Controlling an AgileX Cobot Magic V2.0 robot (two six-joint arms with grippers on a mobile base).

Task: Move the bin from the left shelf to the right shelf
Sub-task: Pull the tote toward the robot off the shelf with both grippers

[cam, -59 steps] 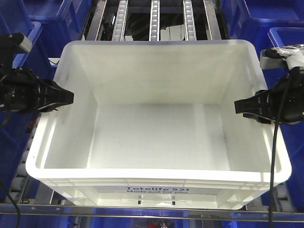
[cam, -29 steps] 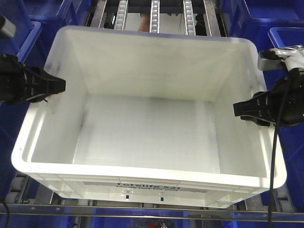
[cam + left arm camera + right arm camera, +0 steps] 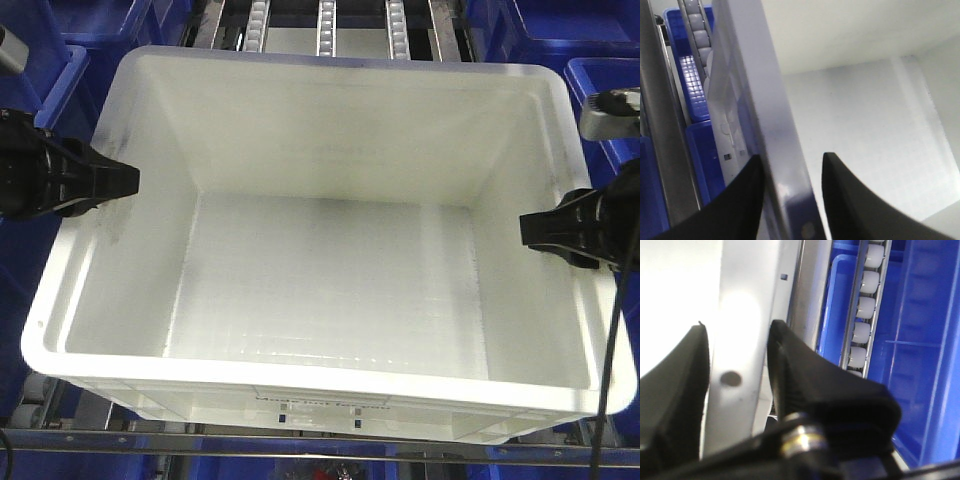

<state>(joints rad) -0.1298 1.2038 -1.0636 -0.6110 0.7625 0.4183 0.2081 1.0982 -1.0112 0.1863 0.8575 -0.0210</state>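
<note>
Roller rails (image 3: 325, 25) at the top of the front view, dark blue crates (image 3: 600, 90) along both side edges. Filling the centre between them: white bin (image 3: 330, 130), printed side toward the bottom edge. At mid-left, left gripper (image 3: 132, 181), fingers (image 3: 845, 200) clenched astride the bin's side rim, one inside, one outside. At mid-right, right gripper (image 3: 527, 230), grasping the opposite rim likewise.

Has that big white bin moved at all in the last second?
Yes. The bin now hides more of the roller rails behind it and fills more of the view, likely lifted.
</note>
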